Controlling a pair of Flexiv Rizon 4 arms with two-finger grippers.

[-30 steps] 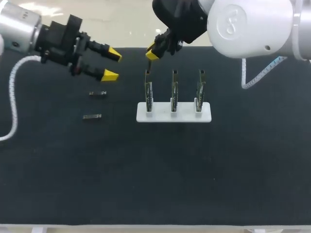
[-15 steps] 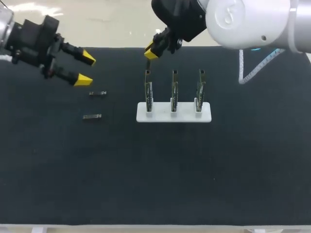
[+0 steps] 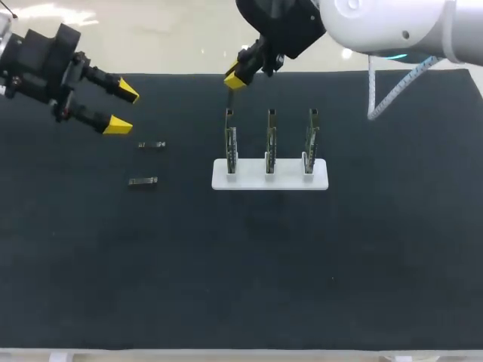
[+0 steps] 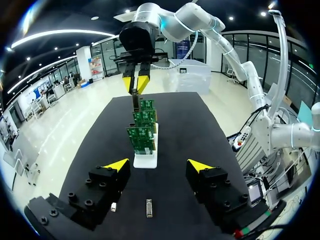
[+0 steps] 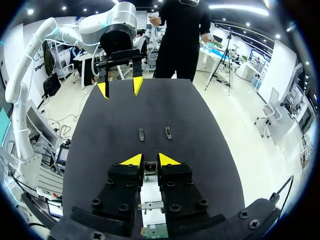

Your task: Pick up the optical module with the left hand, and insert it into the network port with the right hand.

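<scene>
1. Black cloth covers the table (image 3: 317,271) from edge to edge.
2. Near the middle of it stands a white flat rectangular base (image 3: 260,181). It carries three upright green circuit boards (image 3: 270,142) in a row from left to right, each edge-on to the head view.
3. The right gripper (image 3: 235,78) hangs over the leftmost board, slightly to its far side, on an arm that comes in from the far right.
4. Its two yellow-tipped fingers are drawn close together and clamp a small dark oblong optical module (image 5: 149,167) from both sides. The module points down at the top of the leftmost board. Whether it touches the board cannot be made out.
5. The left gripper (image 3: 122,109) is at the far left of the table, above the cloth and well apart from the base. Its fingers stand wide apart with nothing between them, and the yellow tips point right, toward the row of boards.
6. Two slim dark metal modules lie flat on the cloth between the left gripper and the base. One (image 3: 152,145) is farther back, just to the near right of the left gripper's tips. The other (image 3: 143,181) is nearer and a touch more to the left. They do not touch each other or the base.
</scene>
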